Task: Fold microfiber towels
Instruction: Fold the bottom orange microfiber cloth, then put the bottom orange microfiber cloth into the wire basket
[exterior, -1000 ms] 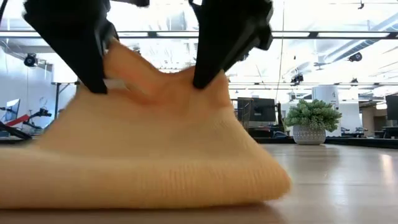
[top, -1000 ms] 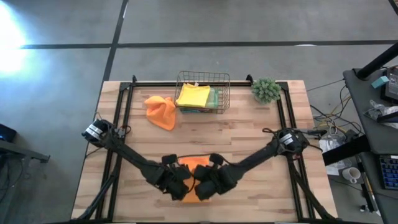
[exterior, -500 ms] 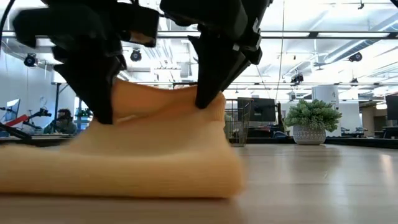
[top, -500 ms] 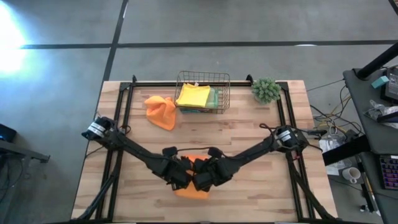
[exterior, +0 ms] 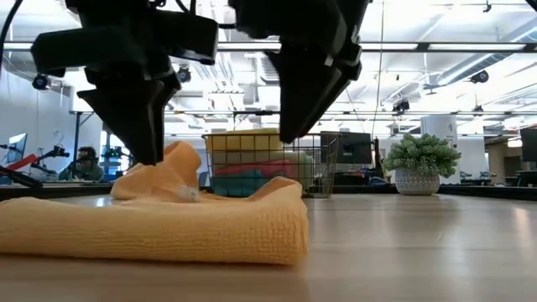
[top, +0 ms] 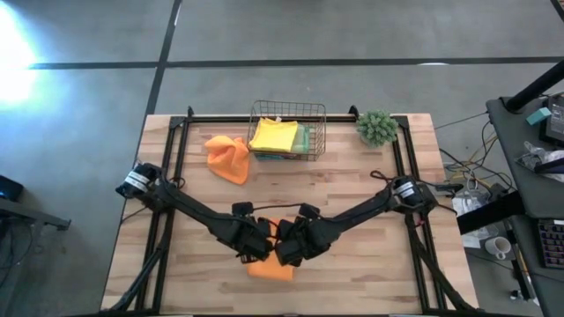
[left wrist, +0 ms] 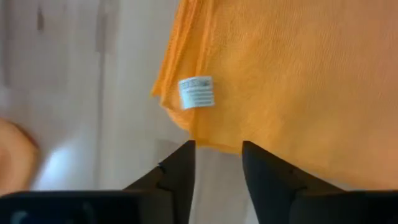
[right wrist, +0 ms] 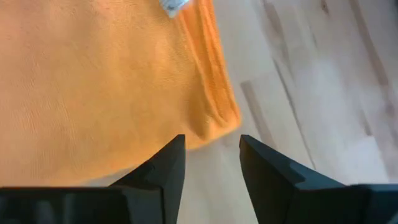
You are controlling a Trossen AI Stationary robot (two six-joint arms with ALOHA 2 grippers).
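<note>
An orange towel (top: 271,267) lies folded flat near the table's front edge; it also shows in the low view (exterior: 168,226). A white tag (left wrist: 196,92) sits near one corner. My left gripper (top: 262,250) and right gripper (top: 286,253) stand side by side just over the towel's far edge. Both are open, with a narrow gap. In the left wrist view (left wrist: 217,148) and the right wrist view (right wrist: 211,140) the towel's edge lies just beyond the fingertips. A second orange towel (top: 227,157) lies crumpled left of the basket.
A wire basket (top: 287,130) at the far middle holds folded towels, a yellow one (top: 273,134) on top. A small green plant (top: 377,128) stands at the far right. Bare wood shows to the left and right of the grippers.
Both grippers held the towel's edge raised like a tent. They carried it a little toward the far edge and down, then let go. The raised part has dropped, and the towel now lies flat and narrower, folded over itself.
</note>
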